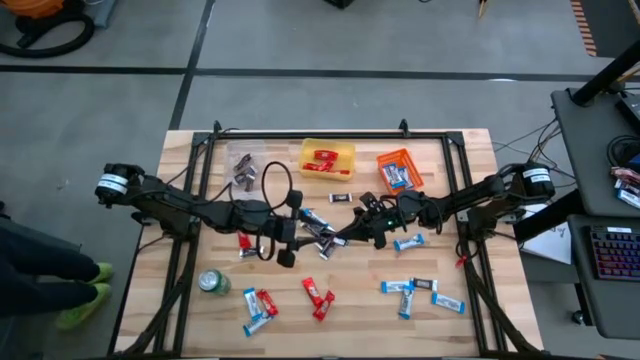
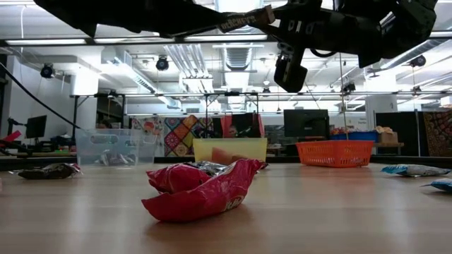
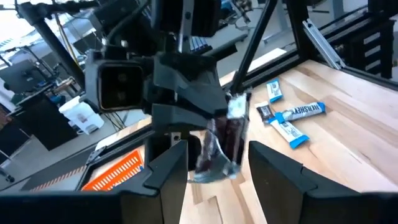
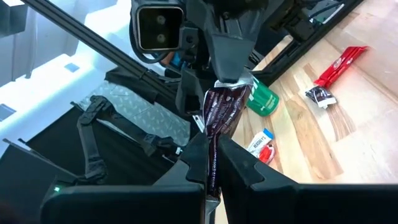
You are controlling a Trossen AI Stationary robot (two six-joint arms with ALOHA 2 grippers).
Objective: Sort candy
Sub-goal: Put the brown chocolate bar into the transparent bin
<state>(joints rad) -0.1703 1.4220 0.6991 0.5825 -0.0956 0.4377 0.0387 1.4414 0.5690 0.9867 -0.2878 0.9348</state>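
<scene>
A dark brown candy bar (image 4: 222, 109) hangs high over the table's middle, shown in the low view as a slanting bar (image 2: 244, 20). My right gripper (image 4: 214, 158) is shut on one end of it and comes in from the table's right (image 1: 350, 235). My left gripper (image 3: 217, 162) reaches in from the left (image 1: 312, 238), open, with a finger on either side of the bar's other end (image 3: 214, 165). More candy in red (image 1: 318, 295) and blue (image 1: 410, 242) wrappers lies flat on the wood. My right gripper pinches the bar's near end (image 4: 216, 140) between its two fingers. The fingers come roughly level from the table's right and lie along the bar. The bar is lifted clear and stretches toward the left gripper. My left gripper may touch the bar's edges; I cannot tell.
At the far side stand a clear bin (image 1: 243, 168) with brown candy, a yellow bin (image 1: 327, 158) with red candy and an orange bin (image 1: 398, 170) with blue candy. A green can (image 1: 213, 283) stands near left. Red wrappers (image 2: 201, 187) lie close to the low camera.
</scene>
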